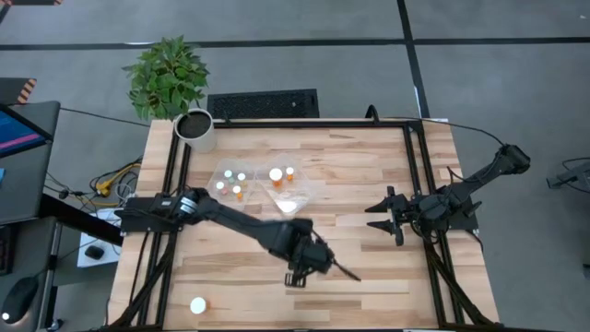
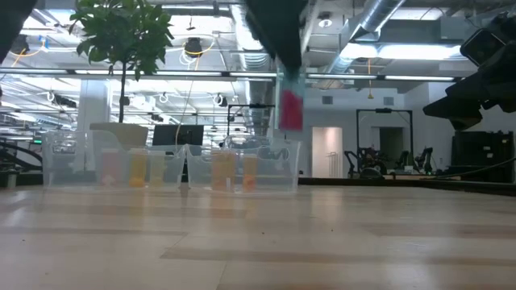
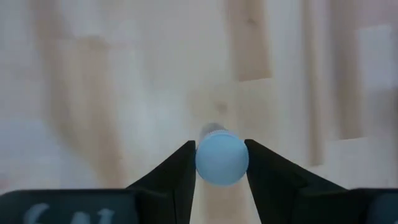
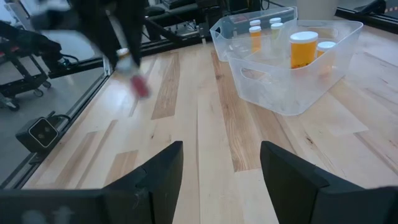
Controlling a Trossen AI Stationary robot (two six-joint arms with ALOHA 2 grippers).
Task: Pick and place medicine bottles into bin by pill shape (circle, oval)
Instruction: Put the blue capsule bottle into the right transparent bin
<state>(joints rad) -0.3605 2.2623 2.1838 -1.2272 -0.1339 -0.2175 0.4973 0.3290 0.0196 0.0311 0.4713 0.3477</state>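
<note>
left hand [image 3: 221,163] gripping bottle [image 3: 221,158], two bins [image 1: 293,189] beyond, plant pot [image 1: 195,129]

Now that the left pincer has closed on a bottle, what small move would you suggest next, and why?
Probably carry it toward the two clear bins. The left pincer is shut on a white-capped bottle, and the low view shows it already lifted clear of the table. Which bin fits cannot be told: the shape of the pink pills is not visible. The right pincer waits open at the table's right side.
</note>
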